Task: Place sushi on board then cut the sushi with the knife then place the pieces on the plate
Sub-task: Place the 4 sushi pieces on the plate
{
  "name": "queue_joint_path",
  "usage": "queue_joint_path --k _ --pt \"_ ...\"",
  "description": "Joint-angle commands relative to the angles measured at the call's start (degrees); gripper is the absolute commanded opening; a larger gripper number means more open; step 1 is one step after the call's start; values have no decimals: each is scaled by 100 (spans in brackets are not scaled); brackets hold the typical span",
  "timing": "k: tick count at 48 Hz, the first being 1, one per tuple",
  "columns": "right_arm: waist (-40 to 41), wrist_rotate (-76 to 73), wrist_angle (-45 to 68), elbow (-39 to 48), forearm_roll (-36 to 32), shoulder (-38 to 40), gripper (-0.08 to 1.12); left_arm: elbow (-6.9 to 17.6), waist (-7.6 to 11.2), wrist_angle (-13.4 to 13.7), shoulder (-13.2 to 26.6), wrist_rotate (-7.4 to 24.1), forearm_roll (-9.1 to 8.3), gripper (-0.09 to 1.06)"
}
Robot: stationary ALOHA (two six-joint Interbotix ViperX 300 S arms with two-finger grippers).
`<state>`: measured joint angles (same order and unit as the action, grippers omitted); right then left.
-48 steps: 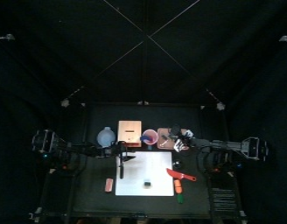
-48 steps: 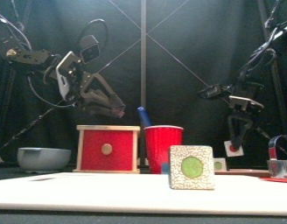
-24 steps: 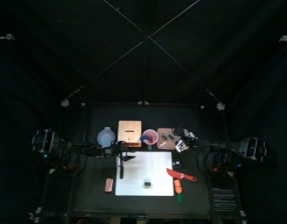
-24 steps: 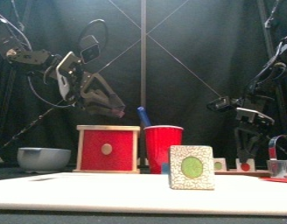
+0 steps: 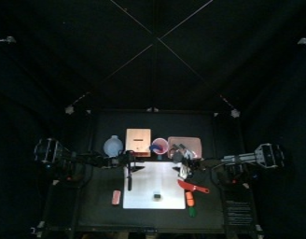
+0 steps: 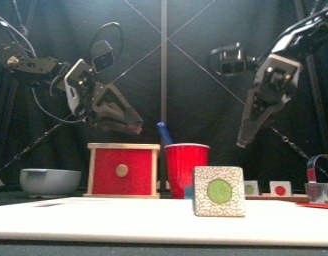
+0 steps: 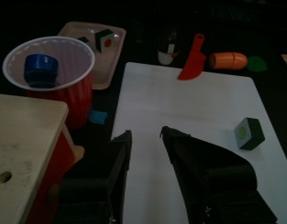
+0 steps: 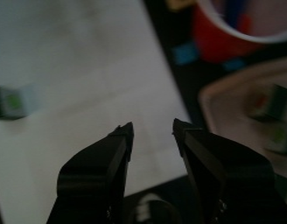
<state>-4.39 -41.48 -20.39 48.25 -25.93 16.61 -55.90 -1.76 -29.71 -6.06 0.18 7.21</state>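
One sushi piece with a green centre stands upright on the white board, near its front. The pink tray at the back holds two more pieces. A red knife lies at the board's right edge. My left gripper hangs open by the board's back left corner, holding nothing. Open and holding nothing as well, my right gripper is raised over the board's back right corner; the piece lies well beyond it.
A red cup with a blue knife stands beside the wooden box with the red drawer front. The blue-grey bowl is at the back left. An orange toy food lies past the red knife.
My right gripper has left the tray, where a second sushi piece now stands, and has risen and swung forward toward the board. The left arm has not moved.
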Motion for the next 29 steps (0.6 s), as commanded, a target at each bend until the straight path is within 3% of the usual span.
queue_joint_path --k 1,16,29 --pt "-554 -18 62 -562 97 -343 78 62 -9 -18 -26 -9 0 75" --pt "-1310 0 62 -1512 633 -1591 78 88 0 176 -26 -18 9 75" --pt "-1556 0 97 -2021 914 -2162 78 79 0 229 -26 9 0 75"
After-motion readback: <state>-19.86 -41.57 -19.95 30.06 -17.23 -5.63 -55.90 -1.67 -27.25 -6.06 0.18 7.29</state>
